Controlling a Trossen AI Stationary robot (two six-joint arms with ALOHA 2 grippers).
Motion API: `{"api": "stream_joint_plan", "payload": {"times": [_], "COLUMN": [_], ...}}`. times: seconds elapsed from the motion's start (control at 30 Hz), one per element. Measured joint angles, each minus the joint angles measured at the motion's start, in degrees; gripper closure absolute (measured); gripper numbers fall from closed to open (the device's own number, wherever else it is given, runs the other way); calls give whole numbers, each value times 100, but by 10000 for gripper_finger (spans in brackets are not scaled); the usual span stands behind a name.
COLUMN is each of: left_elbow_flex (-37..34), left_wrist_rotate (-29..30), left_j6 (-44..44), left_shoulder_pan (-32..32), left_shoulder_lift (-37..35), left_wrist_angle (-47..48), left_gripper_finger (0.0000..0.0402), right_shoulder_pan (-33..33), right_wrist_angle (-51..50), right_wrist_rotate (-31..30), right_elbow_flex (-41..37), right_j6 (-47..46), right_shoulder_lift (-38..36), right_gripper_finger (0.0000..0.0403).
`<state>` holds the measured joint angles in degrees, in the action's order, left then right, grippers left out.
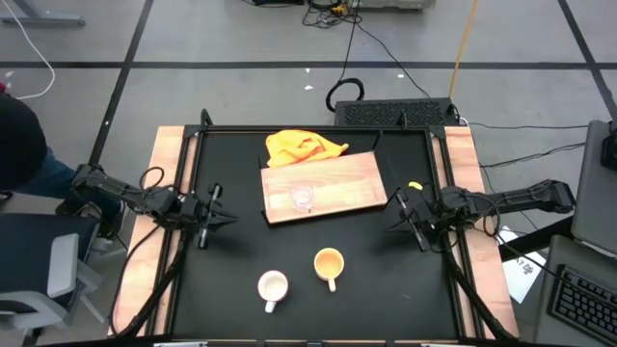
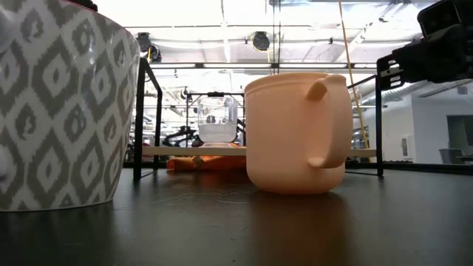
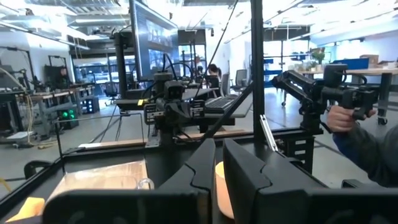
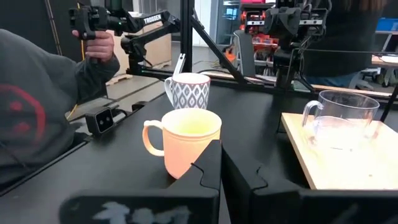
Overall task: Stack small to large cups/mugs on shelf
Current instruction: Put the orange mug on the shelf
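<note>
The clear glass cup (image 1: 304, 198) stands upright on the light wooden shelf board (image 1: 337, 178) at mid-table; it also shows in the right wrist view (image 4: 339, 118). The yellow-orange mug (image 1: 329, 263) and the white patterned mug (image 1: 273, 285) stand upright on the black table nearer the front edge, a little apart. My left gripper (image 1: 229, 218) hovers left of the board, shut and empty. My right gripper (image 1: 393, 218) hovers right of the board, shut and empty. Both point inward.
A crumpled yellow cloth (image 1: 304, 146) lies against the board's far edge. A black frame (image 1: 193, 145) rims the table. A person in dark clothing (image 1: 14, 135) sits at the far left; a sleeve and hand (image 4: 93, 50) hold a control arm.
</note>
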<state>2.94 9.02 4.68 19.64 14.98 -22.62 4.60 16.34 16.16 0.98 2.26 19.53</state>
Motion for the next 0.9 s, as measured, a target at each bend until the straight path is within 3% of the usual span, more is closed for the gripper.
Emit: {"api": "stream_joint_plan", "payload": {"times": [0.4,0.77,0.9], "left_elbow_flex": [0,0,0], "left_wrist_rotate": [195,463,463], "left_j6": [-190,-198,-196], "left_shoulder_pan": [-1,-2,-2], "left_shoulder_lift": [0,0,0], "left_wrist_angle": [3,7,7], "left_gripper_finger": [366,366,366], "right_shoulder_pan": [0,0,8], "right_wrist_angle": [9,650,802], "right_wrist_rotate": [-6,79,675], "right_elbow_flex": [-11,-14,-14], "right_j6": [186,149,111], "right_shoulder_lift": [-3,-44,-72], "right_gripper_finger": [403,403,403]}}
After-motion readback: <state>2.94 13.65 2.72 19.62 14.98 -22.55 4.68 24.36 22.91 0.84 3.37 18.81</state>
